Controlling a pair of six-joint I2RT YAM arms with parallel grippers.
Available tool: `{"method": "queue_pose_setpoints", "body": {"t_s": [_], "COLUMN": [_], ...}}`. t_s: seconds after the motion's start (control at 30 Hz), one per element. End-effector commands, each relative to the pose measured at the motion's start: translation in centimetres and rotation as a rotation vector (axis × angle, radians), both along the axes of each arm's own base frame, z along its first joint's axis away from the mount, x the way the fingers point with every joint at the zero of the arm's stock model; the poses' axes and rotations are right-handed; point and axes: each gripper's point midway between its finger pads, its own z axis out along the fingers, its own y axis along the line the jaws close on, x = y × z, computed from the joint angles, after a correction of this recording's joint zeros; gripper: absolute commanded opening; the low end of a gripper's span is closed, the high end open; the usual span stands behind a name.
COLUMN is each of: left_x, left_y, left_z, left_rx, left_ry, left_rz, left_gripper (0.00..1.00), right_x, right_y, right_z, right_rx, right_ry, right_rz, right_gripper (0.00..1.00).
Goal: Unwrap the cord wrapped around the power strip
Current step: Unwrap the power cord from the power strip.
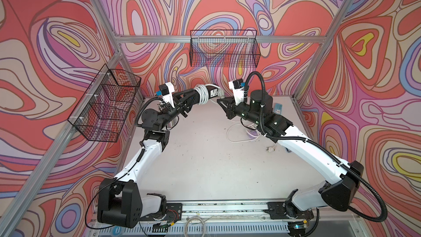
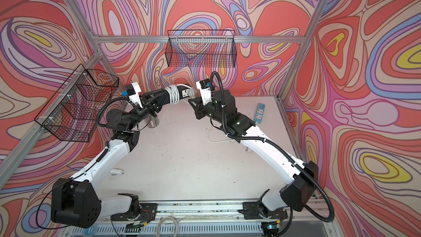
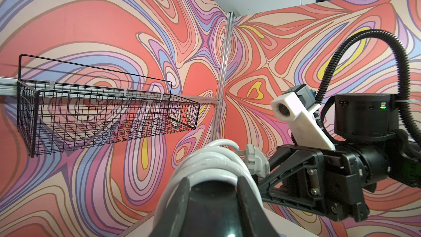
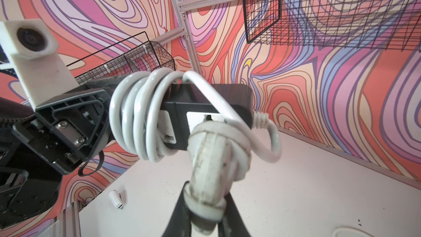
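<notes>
Both top views: black power strip [image 1: 190, 93] [image 2: 159, 95] is held up off the table [image 1: 205, 167], far centre, between the arms. White cord [image 1: 202, 95] is coiled several turns round its middle. L gripper [image 1: 185, 101] is clamped on the strip's left end; R gripper [image 1: 219, 99] is at the right end by the plug [image 1: 220, 91]. A 2nd, light-blue strip [image 2: 259, 110] lies far right on the table.

Left wrist: L gripper fingers [image 3: 180, 201] are closed on the strip's black body, w/ coils [image 3: 205, 163] just beyond. The plug [image 3: 255, 160] is past them.

Right wrist: R gripper fingers [image 4: 177, 213] pinch the grubby plug [image 4: 211, 160] – its cord arcs back to the coils [image 4: 136, 115].
</notes>
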Motion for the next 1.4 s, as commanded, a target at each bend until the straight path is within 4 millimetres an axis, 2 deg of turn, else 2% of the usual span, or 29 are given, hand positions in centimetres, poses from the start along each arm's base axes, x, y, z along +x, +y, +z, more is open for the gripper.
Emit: {"method": "queue_pose_setpoints", "body": {"t_s": [0.0, 0.23, 0.4, 0.43, 0.5, 0.6, 0.7, 0.87, 1.07, 1.37], "left_x": [-0.1, 0.1, 0.1, 0.1, 0.1, 0.1, -0.1, -0.2, -0.4, -0.4], "left_y": [1.6, 1.9, 2.0, 2.0, 2.0, 2.1, 2.2, 2.2, 2.1, 0.7], "left_z": [1.9, 1.8, 1.9, 1.9, 1.9, 2.0, 2.2, 2.4, 2.8, 3.7], "left_rx": [-0.02, -0.031, -0.033, -0.034, -0.035, -0.037, -0.039, -0.046, -0.061, -0.082], "left_ry": [-0.085, -0.08, -0.082, -0.081, -0.082, -0.084, -0.09, -0.09, -0.091, -0.041], "left_rz": [0.088, 0.09, 0.092, 0.093, 0.091, 0.093, 0.093, 0.083, 0.064, -0.096], "left_gripper": [0.0, 0.0, 0.0, 0.0, 0.0, 0.0, 0.0, 0.0, 0.0, 0.0], "right_x": [-0.7, -2.9, -5.7, -6.0, -6.0, -6.1, -6.2, -5.7, -4.4, -2.4], "right_y": [-0.2, 0.8, 3.2, 3.4, 3.4, 2.8, 2.1, 0.3, -2.6, -6.4], "right_z": [2.0, 2.1, 1.0, 0.9, 0.5, 0.6, 0.8, 1.0, 1.5, 1.1], "right_rx": [0.06, 0.091, 0.077, 0.075, 0.072, 0.058, 0.03, -0.011, -0.012, -0.037], "right_ry": [-0.03, -0.033, -0.067, -0.065, -0.059, -0.075, -0.085, -0.109, -0.121, -0.142], "right_rz": [0.035, 0.159, 0.258, 0.274, 0.274, 0.252, 0.233, 0.159, 0.08, -0.012], "right_gripper": [0.0, 0.0, 0.0, 0.08, 0.36, 0.65, 0.84, 0.98, 0.98, 0.98]}}
